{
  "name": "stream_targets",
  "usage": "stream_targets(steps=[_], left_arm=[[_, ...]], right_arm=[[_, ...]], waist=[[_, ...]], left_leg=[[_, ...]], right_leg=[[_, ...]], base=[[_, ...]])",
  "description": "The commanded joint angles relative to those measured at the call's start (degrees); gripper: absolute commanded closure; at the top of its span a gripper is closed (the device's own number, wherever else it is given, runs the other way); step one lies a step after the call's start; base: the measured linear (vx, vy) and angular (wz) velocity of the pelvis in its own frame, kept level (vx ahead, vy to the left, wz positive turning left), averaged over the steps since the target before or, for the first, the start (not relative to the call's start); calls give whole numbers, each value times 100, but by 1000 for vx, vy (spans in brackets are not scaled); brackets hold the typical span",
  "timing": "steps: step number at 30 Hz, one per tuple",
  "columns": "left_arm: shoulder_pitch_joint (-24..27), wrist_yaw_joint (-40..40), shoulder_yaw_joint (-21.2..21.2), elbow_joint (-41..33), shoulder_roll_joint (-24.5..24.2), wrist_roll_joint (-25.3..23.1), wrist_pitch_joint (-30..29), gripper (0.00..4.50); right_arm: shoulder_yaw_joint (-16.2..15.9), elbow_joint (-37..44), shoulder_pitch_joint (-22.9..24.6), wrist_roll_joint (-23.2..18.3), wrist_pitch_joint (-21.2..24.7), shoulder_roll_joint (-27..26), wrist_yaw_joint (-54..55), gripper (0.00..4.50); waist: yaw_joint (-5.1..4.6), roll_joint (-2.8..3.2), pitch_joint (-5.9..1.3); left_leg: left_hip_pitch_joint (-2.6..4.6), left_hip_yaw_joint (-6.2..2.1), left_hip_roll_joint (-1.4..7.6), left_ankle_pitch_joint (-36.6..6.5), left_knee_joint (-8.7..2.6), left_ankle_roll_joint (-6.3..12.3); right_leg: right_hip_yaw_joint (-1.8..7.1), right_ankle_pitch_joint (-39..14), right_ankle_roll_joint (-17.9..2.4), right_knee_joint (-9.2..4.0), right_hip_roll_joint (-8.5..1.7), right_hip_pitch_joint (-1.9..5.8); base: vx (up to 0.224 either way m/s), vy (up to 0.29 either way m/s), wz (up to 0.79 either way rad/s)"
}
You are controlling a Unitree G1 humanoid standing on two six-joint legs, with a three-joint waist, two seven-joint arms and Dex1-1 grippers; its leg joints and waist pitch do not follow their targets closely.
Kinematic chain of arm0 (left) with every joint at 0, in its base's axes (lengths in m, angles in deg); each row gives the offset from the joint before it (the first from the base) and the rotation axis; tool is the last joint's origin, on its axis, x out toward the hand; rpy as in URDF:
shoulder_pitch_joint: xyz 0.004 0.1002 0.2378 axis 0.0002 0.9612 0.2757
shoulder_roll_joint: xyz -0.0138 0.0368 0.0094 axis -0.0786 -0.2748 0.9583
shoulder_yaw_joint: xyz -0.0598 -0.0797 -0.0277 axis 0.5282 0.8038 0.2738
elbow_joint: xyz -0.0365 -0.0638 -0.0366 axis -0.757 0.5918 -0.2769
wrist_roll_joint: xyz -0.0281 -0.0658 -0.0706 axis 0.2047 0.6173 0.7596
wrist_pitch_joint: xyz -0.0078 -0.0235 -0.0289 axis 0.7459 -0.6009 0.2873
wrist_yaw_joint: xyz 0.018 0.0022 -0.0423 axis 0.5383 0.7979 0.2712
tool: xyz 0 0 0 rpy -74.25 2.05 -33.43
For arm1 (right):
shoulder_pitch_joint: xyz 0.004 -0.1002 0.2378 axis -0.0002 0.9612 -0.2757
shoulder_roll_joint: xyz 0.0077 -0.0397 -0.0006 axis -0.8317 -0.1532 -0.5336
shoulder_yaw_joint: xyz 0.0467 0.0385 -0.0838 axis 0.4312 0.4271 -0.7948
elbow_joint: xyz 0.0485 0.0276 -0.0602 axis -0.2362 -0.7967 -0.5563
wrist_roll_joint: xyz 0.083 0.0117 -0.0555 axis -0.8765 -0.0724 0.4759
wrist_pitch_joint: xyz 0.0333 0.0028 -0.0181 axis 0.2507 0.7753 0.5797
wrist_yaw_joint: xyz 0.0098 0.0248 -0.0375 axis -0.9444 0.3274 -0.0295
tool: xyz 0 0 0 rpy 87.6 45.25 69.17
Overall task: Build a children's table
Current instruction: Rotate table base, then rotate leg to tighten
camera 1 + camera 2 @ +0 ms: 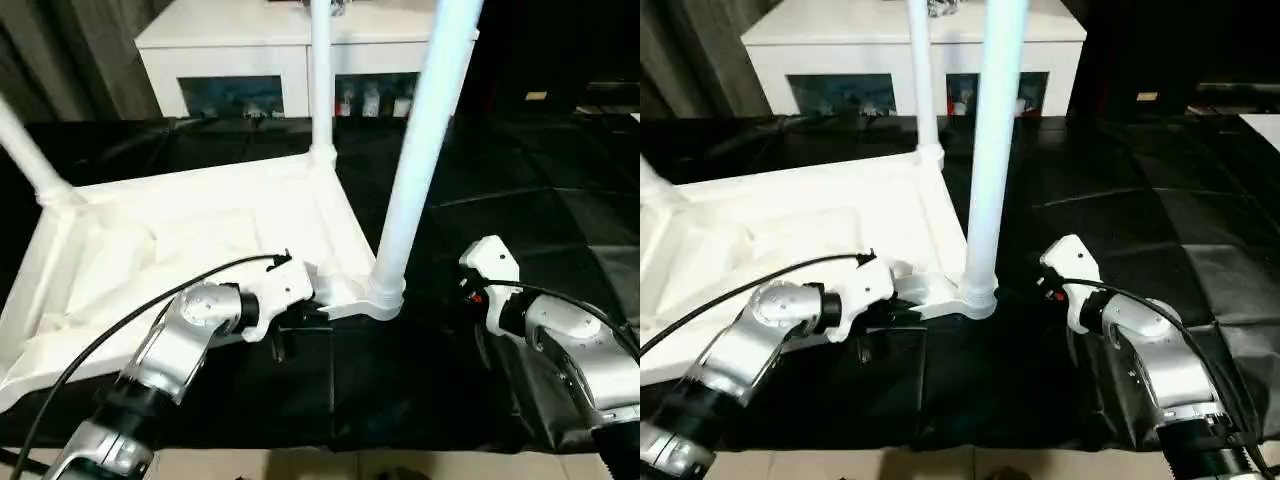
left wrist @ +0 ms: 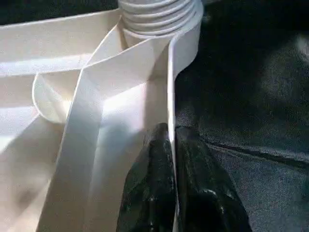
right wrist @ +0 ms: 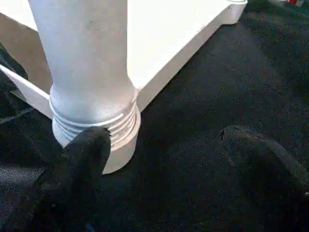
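The children's table (image 1: pixel 200 230) lies upside down on a black cloth, its ribbed underside facing up. Three white legs stand in its corner sockets: one at the near right corner (image 1: pixel 420 150), one at the far right (image 1: pixel 320 80), one at the left (image 1: pixel 25 150). My left gripper (image 2: pixel 170 130) is shut on the thin rim wall of the table top, just beside the near right socket (image 2: pixel 161 14). My right gripper (image 3: pixel 164 137) is open to the right of that corner. One of its fingers (image 3: pixel 87 150) is close to the threaded base of the near leg (image 3: pixel 91 116); the other finger hangs over the cloth.
A white low cabinet (image 1: pixel 230 50) with dark glass openings stands behind the table. Black cloth (image 1: pixel 520 180) covers the work surface, with free room to the right. The cloth's front edge and pale floor (image 1: pixel 300 465) lie near my arms. A dark curtain (image 1: pixel 80 50) hangs at the far left.
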Motion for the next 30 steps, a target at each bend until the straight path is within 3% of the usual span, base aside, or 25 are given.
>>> stream_targets(steps=[1, 2, 5, 7, 11, 18, 24, 27, 30], left_arm=[[80, -92, 11, -67, 37, 204, 232, 449], [63, -212, 72, -84, 54, 360, 225, 388], [20, -197, 115, -120, 71, 413, 286, 382], [-30, -164, 127, -83, 88, 411, 477, 353], [-147, -373, 93, -16, 133, 547, 374, 353], [-294, -593, -134, 321, -123, 328, 351, 353], [-467, -251, -11, 765, -59, 229, 678, 353], [-507, -353, 123, 694, 2, 519, 564, 353], [-493, -422, 182, 594, 20, 659, 476, 319]], right_arm=[[-25, 58, -55, -16, 35, 25, -53, 36], [-3, 44, -57, -13, 15, 54, -90, 36], [19, 35, -71, -22, 6, 79, -118, 36], [25, 32, -83, -24, 3, 85, -129, 36], [18, 90, -75, -38, 1, 80, -178, 36], [-14, 209, -44, -100, -16, 78, -284, 36], [6, 367, -4, -259, -17, 67, -465, 36], [20, 396, 42, -254, -17, 89, -493, 36], [33, 403, 61, -254, -18, 99, -497, 36]], waist=[[37, -163, -330], [45, -170, -336], [74, -155, -343], [79, -145, -342], [72, -151, -345], [66, -126, -345], [67, -130, -348], [76, -130, -343], [84, -128, -345]], left_leg=[[2, -70, 110, -1445, -474, 370], [7, -63, 108, -1415, -465, 377], [17, -52, 110, -1302, -454, 396], [9, -57, 114, -1310, -460, 387], [20, -55, 115, -1347, -459, 369], [26, -64, 110, -1389, -465, 316], [40, -57, 107, -1438, -459, 316], [36, -64, 112, -1463, -464, 291], [50, -54, 109, -1479, -459, 272]], right_leg=[[142, -1852, -1073, -462, -181, 285], [144, -1807, -1108, -454, -185, 290], [146, -1644, -1201, -443, -186, 291], [139, -1539, -1230, -437, -180, 298], [140, -1456, -1271, -423, -179, 309], [138, -1485, -1242, -422, -172, 320], [139, -1431, -1300, -425, -170, 324], [140, -1538, -1264, -425, -180, 329], [140, -1605, -1289, -440, -172, 308]], base=[[0, 0, 0], [0, 0, 0], [0, 0, 0], [0, 0, 0], [0, 0, 0], [0, 0, 0], [0, 0, 0], [0, 0, 0], [0, 0, 0]])
